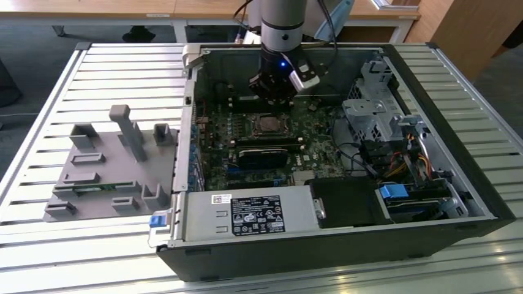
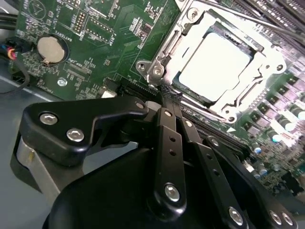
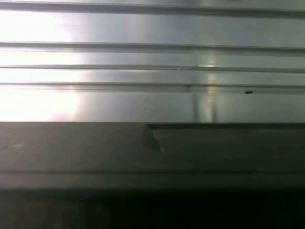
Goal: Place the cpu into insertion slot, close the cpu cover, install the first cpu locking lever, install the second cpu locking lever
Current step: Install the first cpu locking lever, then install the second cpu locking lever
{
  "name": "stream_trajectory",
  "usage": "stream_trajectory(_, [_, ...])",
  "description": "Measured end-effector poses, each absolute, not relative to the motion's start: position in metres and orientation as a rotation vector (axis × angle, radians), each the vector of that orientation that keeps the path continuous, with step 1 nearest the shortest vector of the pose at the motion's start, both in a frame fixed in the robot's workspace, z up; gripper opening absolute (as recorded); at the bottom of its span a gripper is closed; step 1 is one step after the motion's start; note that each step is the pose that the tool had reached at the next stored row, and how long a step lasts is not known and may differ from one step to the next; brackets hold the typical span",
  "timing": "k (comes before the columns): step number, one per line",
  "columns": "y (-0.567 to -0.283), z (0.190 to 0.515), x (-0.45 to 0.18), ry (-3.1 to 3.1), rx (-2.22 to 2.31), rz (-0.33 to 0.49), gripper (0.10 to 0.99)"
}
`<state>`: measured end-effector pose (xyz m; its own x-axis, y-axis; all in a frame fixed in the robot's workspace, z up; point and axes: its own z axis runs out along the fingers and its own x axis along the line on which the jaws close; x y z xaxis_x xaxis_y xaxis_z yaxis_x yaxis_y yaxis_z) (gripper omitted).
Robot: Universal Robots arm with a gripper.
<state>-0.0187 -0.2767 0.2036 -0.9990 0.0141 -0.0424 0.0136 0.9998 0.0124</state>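
**Q:** Fingers first: how do they stand?

**A:** Fingers [image 2: 172,102] of the gripper [image 2: 171,93] are pressed together, tips meeting with nothing between them, seen in the second wrist view. The tips sit just beside the near edge of the socket, at or very near the metal frame; actual contact cannot be told. In the exterior view the gripper [image 1: 274,98] hangs inside the open computer case [image 1: 457,184], above the green circuit board [image 1: 319,147].

**Q:** Where is the cpu?

**A:** The cpu [image 2: 214,64] lies flat in the insertion slot [image 2: 183,93], its pale metal top showing through the window of the cpu cover [image 2: 259,69]. The cover appears lowered over the chip, lying about level with it. In the exterior view the socket [image 1: 267,125] shows as a small square just below the gripper.

**Q:** What is done, what is left?

**A:** Judged from this, placing the chip is complete and the cover looks closed. A thin bright rod [image 2: 238,16] along the far side of the socket may be a locking lever; whether either lever is latched cannot be told. The work most likely stands at the lever steps.

**Q:** Anything else on the bench?

**A:** A grey fixture plate [image 1: 106,171] rests on the slatted table [image 1: 49,92], right beside the case, on the exterior view's left.
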Motion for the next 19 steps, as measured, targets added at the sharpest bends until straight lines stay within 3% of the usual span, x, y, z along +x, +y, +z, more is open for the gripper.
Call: stream_trajectory(19, [-0.2813,0.2104,-0.0187,3.099,0.021,0.019,0.122])
